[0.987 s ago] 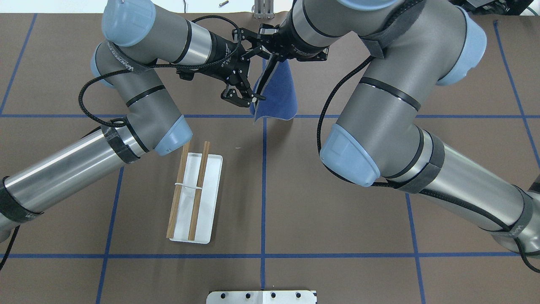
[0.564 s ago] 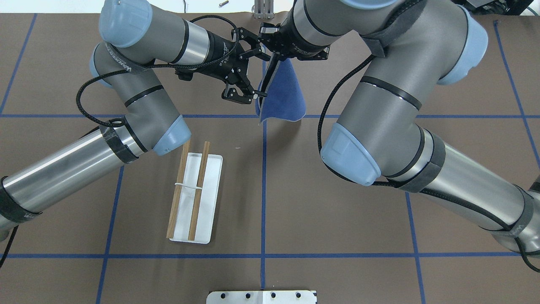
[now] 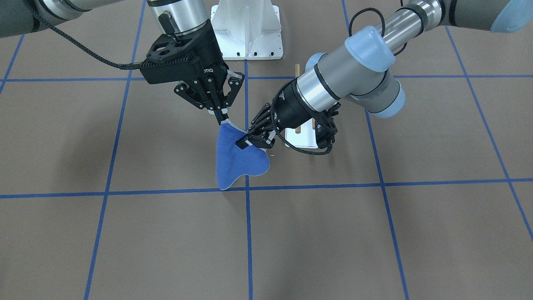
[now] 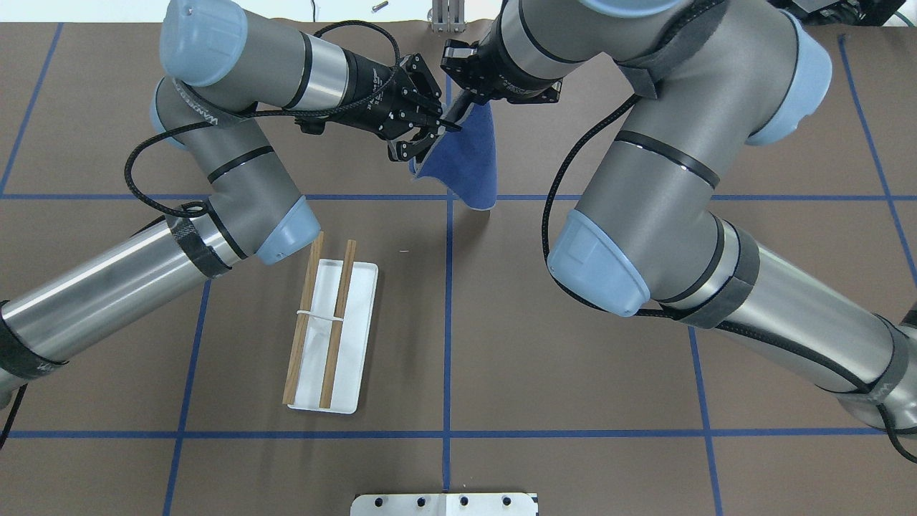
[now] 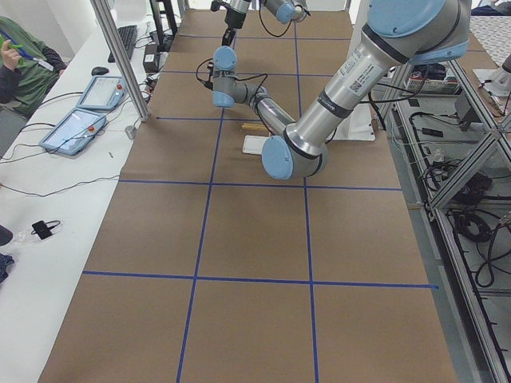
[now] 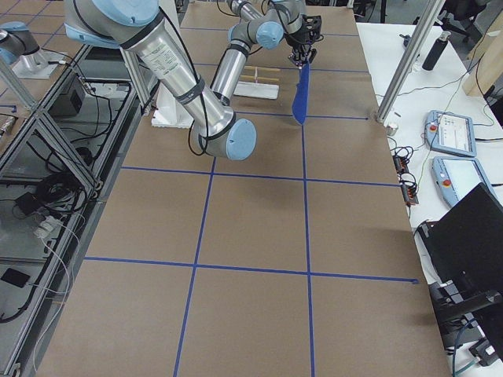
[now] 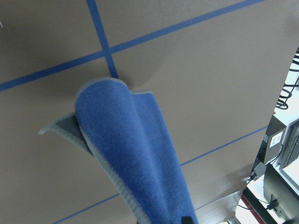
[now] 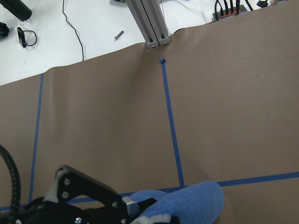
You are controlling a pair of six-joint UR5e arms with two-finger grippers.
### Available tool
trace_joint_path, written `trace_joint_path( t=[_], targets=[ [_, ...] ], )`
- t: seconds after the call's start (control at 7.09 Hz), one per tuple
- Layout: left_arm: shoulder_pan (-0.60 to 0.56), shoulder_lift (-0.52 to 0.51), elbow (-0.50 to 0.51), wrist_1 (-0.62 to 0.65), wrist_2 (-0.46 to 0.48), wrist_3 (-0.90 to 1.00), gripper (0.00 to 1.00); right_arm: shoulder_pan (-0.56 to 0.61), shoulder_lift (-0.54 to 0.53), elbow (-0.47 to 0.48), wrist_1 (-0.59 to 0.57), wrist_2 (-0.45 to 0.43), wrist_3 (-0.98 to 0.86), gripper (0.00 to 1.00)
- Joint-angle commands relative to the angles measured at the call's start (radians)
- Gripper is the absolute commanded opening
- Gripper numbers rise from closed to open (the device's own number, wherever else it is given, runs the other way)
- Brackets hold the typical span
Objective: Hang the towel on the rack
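Observation:
The royal-blue towel (image 3: 237,160) with a pale grey edge hangs above the table at the far centre. It also shows in the overhead view (image 4: 466,161) and the left wrist view (image 7: 135,149). My right gripper (image 3: 221,118) is shut on its top corner. My left gripper (image 3: 253,141) is shut on the towel's side edge just beside it, and in the overhead view (image 4: 424,137) sits left of the cloth. The rack (image 4: 329,330), a white base with two wooden rods, lies on the table nearer me on the left, apart from the towel.
A white arm mount plate (image 3: 245,33) sits at the robot's side. An aluminium post (image 4: 448,14) stands at the far table edge. Blue tape lines (image 4: 448,322) grid the brown table. The rack is mostly hidden behind the left arm in the front view.
My left gripper was open beside the towel; it has shut on the towel's edge. The hanging towel swung and now spreads between both grippers.

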Motion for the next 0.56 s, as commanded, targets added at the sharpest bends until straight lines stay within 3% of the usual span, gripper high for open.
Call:
trace_joint_path(
  t=[0.0, 0.28, 0.42],
  targets=[
    [-0.007, 0.004, 0.0, -0.009, 0.001, 0.001, 0.0, 0.0, -0.034, 0.02, -0.001, -0.002, 0.0, 0.99],
    [-0.042, 0.004, 0.0, -0.009, -0.001, -0.002, 0.0, 0.038, -0.094, 0.08, -0.008, 0.036, -0.015, 1.0],
    [-0.059, 0.004, 0.0, -0.009, -0.008, 0.007, 0.0, 0.108, -0.132, 0.082, -0.012, 0.175, -0.059, 1.0]
  ],
)
